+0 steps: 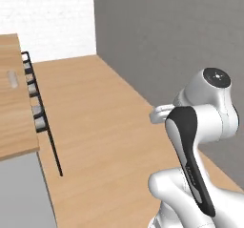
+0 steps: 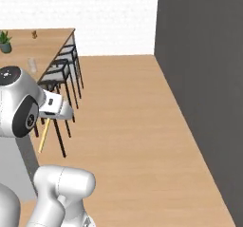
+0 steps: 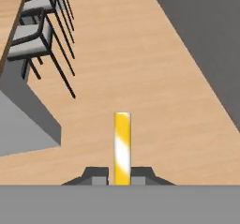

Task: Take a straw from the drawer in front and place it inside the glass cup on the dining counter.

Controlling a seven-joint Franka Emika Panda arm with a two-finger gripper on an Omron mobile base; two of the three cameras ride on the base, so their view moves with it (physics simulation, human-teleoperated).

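My gripper [image 3: 122,180] is shut on the straw [image 3: 122,145], a yellow stick with pale bands that juts straight out between the two dark fingertips [image 3: 96,176]. In the right base view the straw [image 2: 43,137] hangs slanted below the hand [image 2: 53,106], over the wooden floor beside the stools. The glass cup [image 2: 32,65] stands upright on the dining counter [image 2: 52,43], well beyond the hand; from the left base it is a small clear tumbler [image 1: 13,79] on the light-brown top [image 1: 12,127]. The drawer is out of view.
A row of black stools [image 2: 64,74] [image 1: 35,103] lines the counter's right side. The counter's grey end panel [image 3: 21,124] lies left of the straw. A dark grey wall [image 2: 204,79] runs along the right. A potted plant [image 2: 4,42] sits on the counter's far end.
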